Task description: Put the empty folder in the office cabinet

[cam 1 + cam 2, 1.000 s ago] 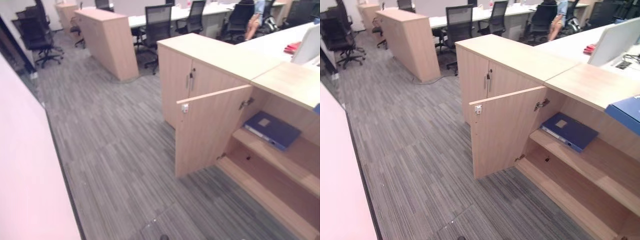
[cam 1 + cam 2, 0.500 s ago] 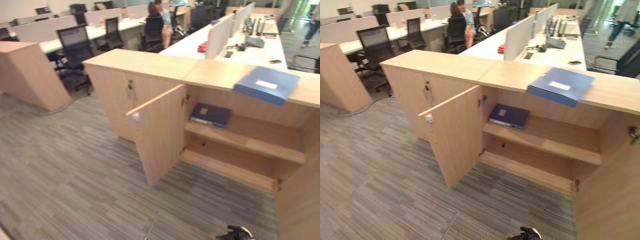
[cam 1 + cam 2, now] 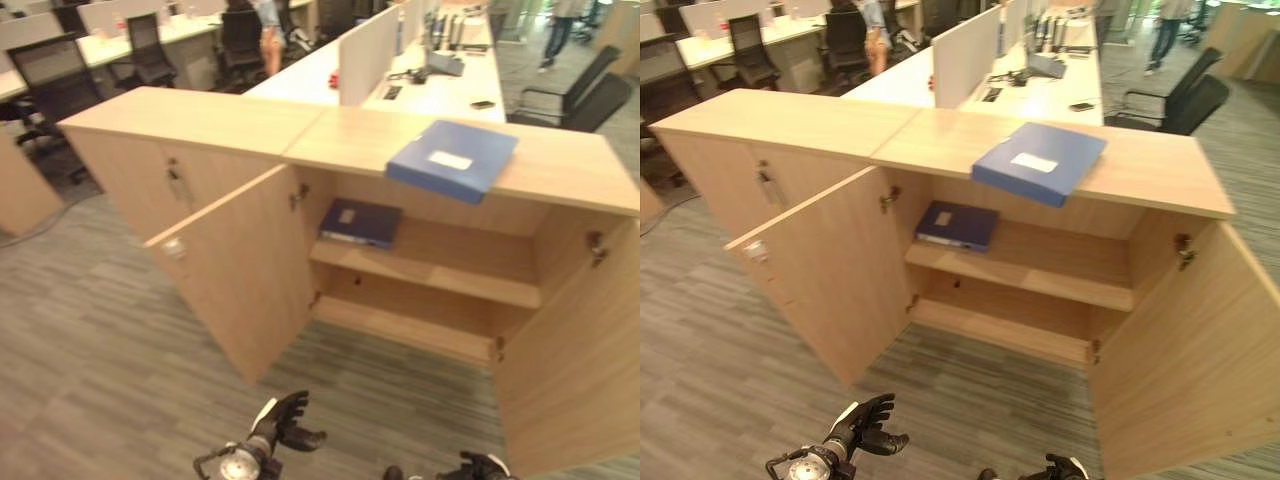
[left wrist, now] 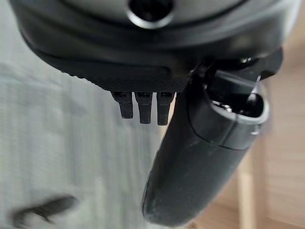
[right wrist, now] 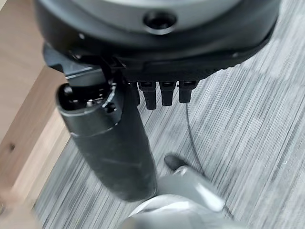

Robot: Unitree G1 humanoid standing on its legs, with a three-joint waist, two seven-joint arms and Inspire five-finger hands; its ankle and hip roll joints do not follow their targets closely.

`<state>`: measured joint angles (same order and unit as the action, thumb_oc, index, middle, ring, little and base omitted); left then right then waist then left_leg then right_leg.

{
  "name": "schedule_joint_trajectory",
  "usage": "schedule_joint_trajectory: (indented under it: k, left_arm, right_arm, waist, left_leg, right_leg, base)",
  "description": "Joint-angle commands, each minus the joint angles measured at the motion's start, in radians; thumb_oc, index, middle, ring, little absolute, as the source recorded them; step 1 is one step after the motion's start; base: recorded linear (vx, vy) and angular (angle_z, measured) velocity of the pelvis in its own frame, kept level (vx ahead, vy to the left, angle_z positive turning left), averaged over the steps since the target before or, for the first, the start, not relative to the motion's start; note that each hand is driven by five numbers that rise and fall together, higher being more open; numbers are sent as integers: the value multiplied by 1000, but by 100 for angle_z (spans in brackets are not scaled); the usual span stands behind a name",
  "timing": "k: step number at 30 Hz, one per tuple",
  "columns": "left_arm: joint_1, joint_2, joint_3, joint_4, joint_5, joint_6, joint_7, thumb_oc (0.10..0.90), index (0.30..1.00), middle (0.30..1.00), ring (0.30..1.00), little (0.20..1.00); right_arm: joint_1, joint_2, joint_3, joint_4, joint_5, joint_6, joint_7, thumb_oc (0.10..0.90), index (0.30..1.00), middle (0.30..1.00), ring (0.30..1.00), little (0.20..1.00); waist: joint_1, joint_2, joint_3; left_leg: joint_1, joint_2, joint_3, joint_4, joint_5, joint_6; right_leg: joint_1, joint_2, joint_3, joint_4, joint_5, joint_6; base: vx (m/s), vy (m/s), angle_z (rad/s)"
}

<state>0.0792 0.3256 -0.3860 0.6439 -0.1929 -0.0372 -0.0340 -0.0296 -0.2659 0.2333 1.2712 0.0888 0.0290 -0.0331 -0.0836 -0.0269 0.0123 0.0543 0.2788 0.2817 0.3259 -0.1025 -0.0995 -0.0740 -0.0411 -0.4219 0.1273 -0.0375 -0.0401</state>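
Blue folder [image 3: 1040, 162] flat on cabinet [image 3: 1160, 180] top, overhanging front edge; 2nd folder [image 3: 956, 224] on upper shelf. Doors open. Left hand [image 3: 868, 424], right hand [image 3: 1065, 468] low, fingers relaxed, empty.

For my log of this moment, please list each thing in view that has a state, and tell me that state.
Cabinet left door: open, swung outward.
Cabinet right door: open.
Neighbouring cabinet doors: closed.
Blue folder on top: lying flat, closed, one corner overhanging the front edge.
Dark blue folder on the shelf: lying flat inside.
Lower shelf: bare.
Left hand: open, holds nothing, low above the carpet.
Right hand: low at the view's edge.
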Motion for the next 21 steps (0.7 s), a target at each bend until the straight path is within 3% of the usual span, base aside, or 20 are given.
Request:
schedule_joint_trajectory:
  k: [1,2,3,4,5,6,7,8,9,10,11,12,14,17,21]
  left_arm:
    - [-65,22,37,-148,-36,-58,-2,800,900,900,900,900]
    - [-46,29,43,-187,-41,-58,-9,800,900,900,900,900]
    - [-45,30,43,-188,-41,-57,-9,800,900,900,900,900]
    - [-31,38,52,-209,-40,-58,-14,800,900,900,900,900]
    - [-30,39,53,-210,-40,-58,-14,800,900,900,900,900]
    - [-20,45,60,-226,-42,-65,-15,800,900,900,900,900]
    - [-19,45,60,-227,-42,-65,-15,800,900,900,900,900]
    - [-5,56,71,-262,-62,-74,-19,800,900,900,900,900]
    - [-4,57,71,-262,-62,-73,-19,800,900,900,900,900]
    - [8,56,79,-281,-80,-75,-26,800,900,900,900,900]
    - [8,56,79,-281,-80,-74,-26,800,900,900,900,900]
    - [15,48,86,-290,-88,-73,-26,800,900,900,900,900]
    - [22,40,90,-286,-99,-66,-34,800,900,900,900,900]
    - [23,27,88,-270,-122,-67,-25,800,900,900,900,900]
    - [31,37,93,-263,-106,-73,-15,800,900,900,900,900]
  right_arm:
    - [-61,-60,37,19,-13,-9,-21,800,900,900,900,900]
    - [-68,-71,41,11,-21,-4,-18,800,900,900,900,900]
    - [-67,-71,41,10,-21,-4,-18,800,900,900,900,900]
    - [-66,-73,43,7,-27,-5,-15,800,900,900,900,900]
    - [-66,-72,43,7,-27,-5,-15,800,900,900,900,900]
    - [-63,-71,48,10,-36,-8,-12,800,900,900,900,900]
    - [-63,-71,48,10,-36,-8,-12,800,900,900,900,900]
    - [-59,-71,51,15,-45,-12,-8,800,900,900,900,900]
    - [-58,-70,52,14,-45,-12,-8,800,900,900,900,900]
    - [-53,-67,53,12,-45,-15,-6,800,900,900,900,900]
    - [-52,-67,53,12,-45,-15,-6,800,900,900,900,900]
    - [-44,-63,51,11,-47,-18,-4,800,900,900,900,900]
    - [-36,-60,52,15,-56,-17,2,800,900,900,900,900]
    - [-25,-54,47,24,-65,-16,3,800,900,900,900,900]
    - [-17,-46,49,13,-76,-20,2,800,900,900,900,900]
  waist:
    - [20,11,64]
    - [42,-3,74]
    - [42,-2,74]
    - [63,-16,82]
    - [63,-17,81]
    - [86,-28,91]
    - [87,-29,91]
    - [107,-32,100]
    - [106,-34,100]
    - [127,-14,107]
    - [127,-15,108]
    - [140,1,114]
    - [151,12,111]
    - [147,28,84]
    - [143,32,47]
  left_leg:
    - [26,45,-70,196,194,10]
    - [-44,3,-113,232,148,42]
    - [-47,3,-113,236,145,43]
    - [-123,-34,-135,224,99,59]
    - [-122,-35,-133,225,97,61]
    - [-190,-86,-161,151,58,65]
    - [-187,-88,-159,148,58,66]
    - [-251,-152,-188,-3,90,64]
    - [-247,-154,-188,-9,93,64]
    - [-275,-195,-234,-169,177,39]
    - [-270,-197,-234,-176,181,39]
    - [-309,-221,-257,-269,252,24]
    - [-281,-238,-286,-350,260,27]
    - [-249,-248,-318,-378,283,29]
    - [-201,-269,-304,-413,273,46]
  right_leg:
    - [44,21,43,-91,-44,26]
    - [81,25,87,-106,-62,21]
    - [81,25,87,-107,-62,21]
    - [111,21,120,-119,-68,26]
    - [111,20,121,-119,-68,27]
    - [139,12,151,-133,-72,36]
    - [140,11,152,-133,-72,37]
    - [151,0,163,-139,-69,43]
    - [152,-3,163,-139,-70,44]
    - [184,13,187,-144,-79,47]
    - [186,12,187,-144,-79,47]
    - [212,29,209,-151,-88,45]
    - [230,38,240,-142,-107,53]
    - [256,36,260,-152,-123,63]
    - [266,12,279,-157,-132,80]
  base:
    - [261,-228,-97]
    - [138,-65,-77]
    - [276,-84,-79]
    - [133,-11,-47]
    - [259,5,-46]
    - [129,29,-36]
    - [187,79,-57]
    - [65,59,-49]
    - [214,104,-46]
    - [156,47,-23]
    - [312,87,-32]
    - [164,37,-33]
    - [235,68,-48]
    - [248,98,-46]
    - [224,116,-57]
